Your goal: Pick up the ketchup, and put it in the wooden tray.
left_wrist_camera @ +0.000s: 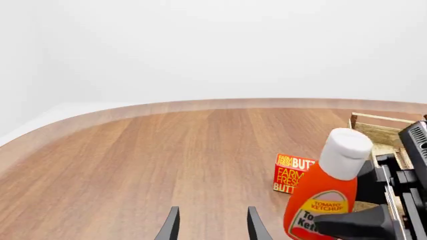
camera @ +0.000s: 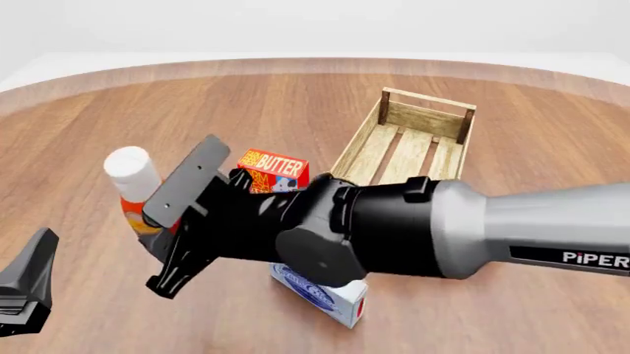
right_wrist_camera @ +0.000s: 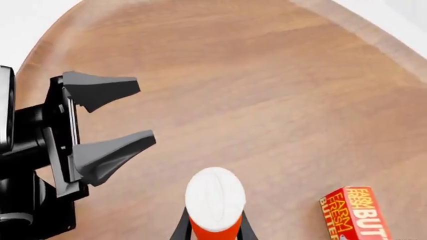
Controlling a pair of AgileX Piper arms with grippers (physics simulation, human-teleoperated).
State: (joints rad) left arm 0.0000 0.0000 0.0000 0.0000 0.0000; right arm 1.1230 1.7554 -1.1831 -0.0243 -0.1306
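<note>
Right pincer (right_wrist_camera: 212,229): closed around the ketchup (camera: 136,193), one dark finger on each side of the orange-red body just below the white cap, as its own wrist view shows; the left wrist view shows a finger across the yellowish label. The bottle stands roughly upright, leaning slightly, at the near-left part of the bench (camera: 492,317); whether its base touches the wood cannot be told, since the right arm covers it in the front view. Left pincer (right_wrist_camera: 110,125): fingers spread apart, nothing between them, positioned just beside the bottle on its left, apart from it. Butter box (camera: 274,170): red with yellow lettering, standing on the bench just beyond the bottle, between it and the crate. Wooden tray (camera: 423,118): light-wood crate with slatted bottom and dark corner posts, lying further back and to the right of the bottle, well apart from it; nothing visible inside. White and blue carton (camera: 330,299): lies on the bench in the foreground, partly hidden under the right arm.
</note>
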